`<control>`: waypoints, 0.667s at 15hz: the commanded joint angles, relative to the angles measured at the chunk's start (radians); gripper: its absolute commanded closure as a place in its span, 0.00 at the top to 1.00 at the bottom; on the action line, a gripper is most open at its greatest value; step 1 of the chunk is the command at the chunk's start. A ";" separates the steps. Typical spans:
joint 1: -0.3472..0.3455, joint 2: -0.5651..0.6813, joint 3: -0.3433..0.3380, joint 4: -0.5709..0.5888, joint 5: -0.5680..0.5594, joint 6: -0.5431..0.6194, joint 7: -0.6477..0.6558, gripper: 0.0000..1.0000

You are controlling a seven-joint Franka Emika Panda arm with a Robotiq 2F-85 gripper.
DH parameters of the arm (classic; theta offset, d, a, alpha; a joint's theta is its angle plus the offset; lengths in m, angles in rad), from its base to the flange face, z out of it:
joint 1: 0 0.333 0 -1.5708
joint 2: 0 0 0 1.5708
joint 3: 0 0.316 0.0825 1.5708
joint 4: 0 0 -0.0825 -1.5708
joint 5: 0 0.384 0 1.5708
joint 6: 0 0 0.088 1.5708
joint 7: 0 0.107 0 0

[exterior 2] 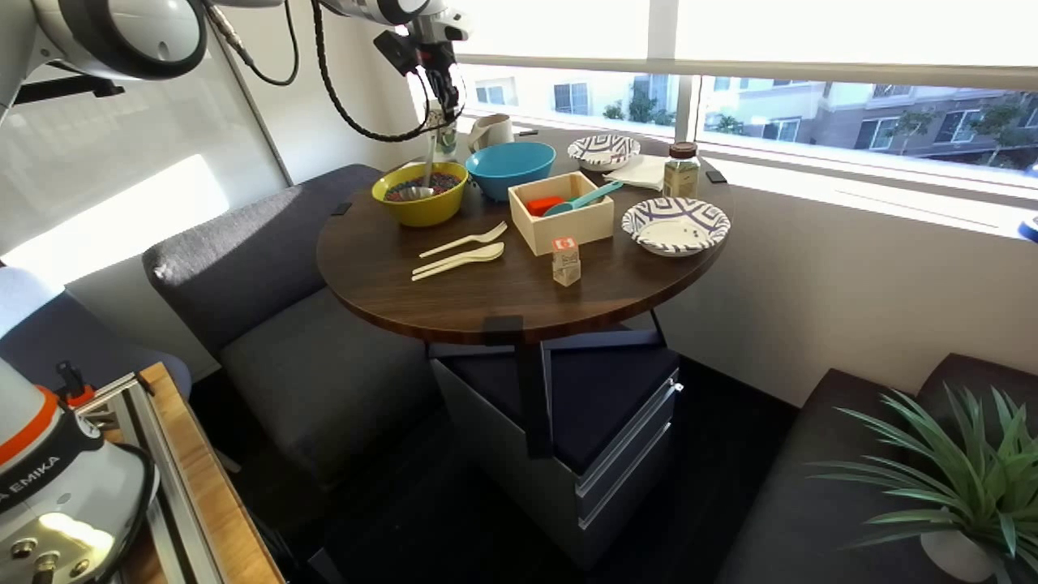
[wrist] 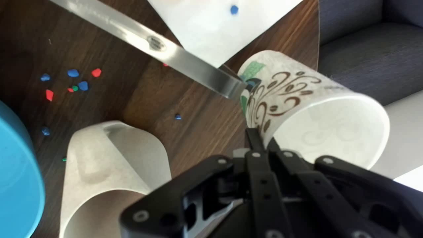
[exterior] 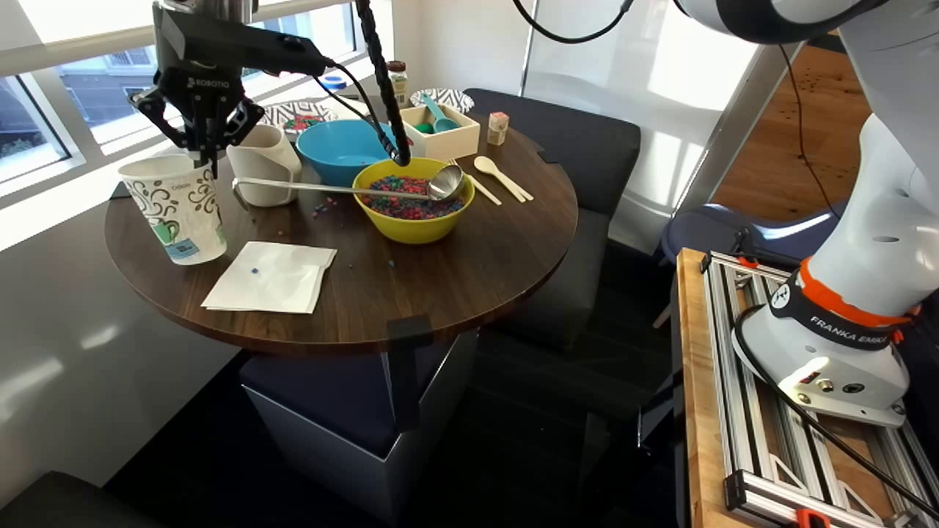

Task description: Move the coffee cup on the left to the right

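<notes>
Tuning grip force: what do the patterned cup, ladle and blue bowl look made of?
Patterned cup: likely paper, matte; thin wall, print faintly showing through.
Ladle: metal, probably steel, polished; bright reflections along its length.
Blue bowl: probably plastic, smooth, even colour throughout; glazed ceramic possible.

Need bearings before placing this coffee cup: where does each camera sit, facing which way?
An exterior view: raised beside the table, looking down; robot base frame right, pincer upper left.
An exterior view: also raised, facing windows; robot base frame left, pincer top.
Wrist view: wrist-mounted, looking down past the pincer at the coffee cup.
Both exterior views share the yellow bowl.
</notes>
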 commanded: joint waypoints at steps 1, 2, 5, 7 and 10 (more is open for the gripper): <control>0.009 0.020 -0.012 0.039 -0.007 -0.001 0.036 0.01; 0.010 0.019 -0.016 0.041 -0.010 0.002 0.047 0.01; 0.016 0.016 -0.051 0.052 -0.032 0.018 0.106 0.01; 0.018 0.018 -0.082 0.065 -0.043 0.043 0.182 0.01; 0.025 0.026 -0.127 0.072 -0.050 0.119 0.301 0.01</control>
